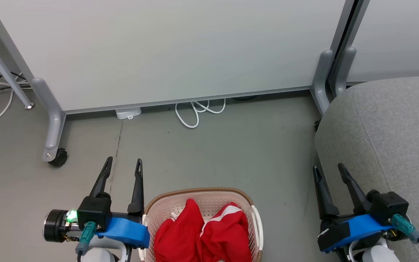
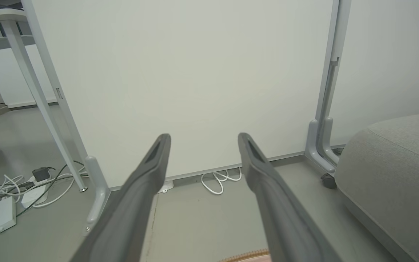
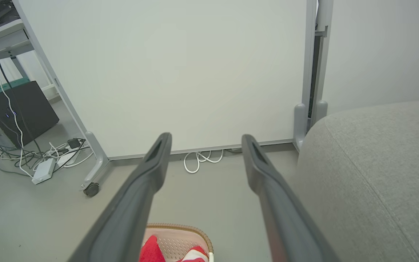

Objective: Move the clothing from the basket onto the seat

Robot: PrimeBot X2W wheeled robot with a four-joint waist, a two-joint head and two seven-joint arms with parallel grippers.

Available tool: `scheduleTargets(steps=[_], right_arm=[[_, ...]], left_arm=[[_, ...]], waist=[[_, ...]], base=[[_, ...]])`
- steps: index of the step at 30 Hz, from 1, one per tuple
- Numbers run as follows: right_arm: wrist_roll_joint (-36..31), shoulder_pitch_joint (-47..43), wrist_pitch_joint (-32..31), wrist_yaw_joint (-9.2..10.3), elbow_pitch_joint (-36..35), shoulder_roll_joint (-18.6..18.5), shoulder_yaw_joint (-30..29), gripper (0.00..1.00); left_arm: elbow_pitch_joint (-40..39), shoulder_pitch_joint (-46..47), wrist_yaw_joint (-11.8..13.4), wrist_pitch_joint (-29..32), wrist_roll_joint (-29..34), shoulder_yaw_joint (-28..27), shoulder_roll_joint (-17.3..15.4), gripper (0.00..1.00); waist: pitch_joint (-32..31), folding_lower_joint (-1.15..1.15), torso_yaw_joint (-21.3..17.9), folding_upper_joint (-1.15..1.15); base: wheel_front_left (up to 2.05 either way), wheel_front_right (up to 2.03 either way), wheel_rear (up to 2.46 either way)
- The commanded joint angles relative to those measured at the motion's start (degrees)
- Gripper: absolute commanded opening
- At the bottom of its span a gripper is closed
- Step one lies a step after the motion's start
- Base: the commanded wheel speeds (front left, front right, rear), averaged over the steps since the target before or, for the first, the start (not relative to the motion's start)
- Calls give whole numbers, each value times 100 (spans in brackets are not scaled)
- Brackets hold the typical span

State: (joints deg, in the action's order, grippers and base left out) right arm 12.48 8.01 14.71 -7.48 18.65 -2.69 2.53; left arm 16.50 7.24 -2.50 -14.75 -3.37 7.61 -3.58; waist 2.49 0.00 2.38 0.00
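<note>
Though not yet lifted, soft bright red clothing in head view: one piece plain, one with white stripes, heaped inside cream-white perforated plastic basket on grey floor.
Tools in head view: left tool just left of basket, right tool by left edge of large grey fabric seat; fingers of both spread apart, nothing between them.
Left wrist view: left tool wide apart and empty, aimed at white partition panel; sliver of basket rim at bottom edge.
Right wrist view: right tool wide apart and empty; clothing low between its fingers, seat to the right.
Step in hand: probably the very start, first pick not begun.
Next move: tip one tool down into basket, close on a bunched fold, lift clear of rim, swing right over seat.
</note>
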Motion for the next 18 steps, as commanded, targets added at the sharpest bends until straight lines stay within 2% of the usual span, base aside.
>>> scheduleTargets(steps=[1,18], right_arm=[[-104,26,51,-2,10,-35,-9,100],[-140,-10,54,-3,147,-34,-79,100]], left_arm=[[17,67,-7,-40,97,-28,-6,100],[248,45,-53,-53,115,-89,51,100]], waist=[[-1,0,1,0],[-40,0,12,0]], base=[[0,0,0],[0,0,0]])
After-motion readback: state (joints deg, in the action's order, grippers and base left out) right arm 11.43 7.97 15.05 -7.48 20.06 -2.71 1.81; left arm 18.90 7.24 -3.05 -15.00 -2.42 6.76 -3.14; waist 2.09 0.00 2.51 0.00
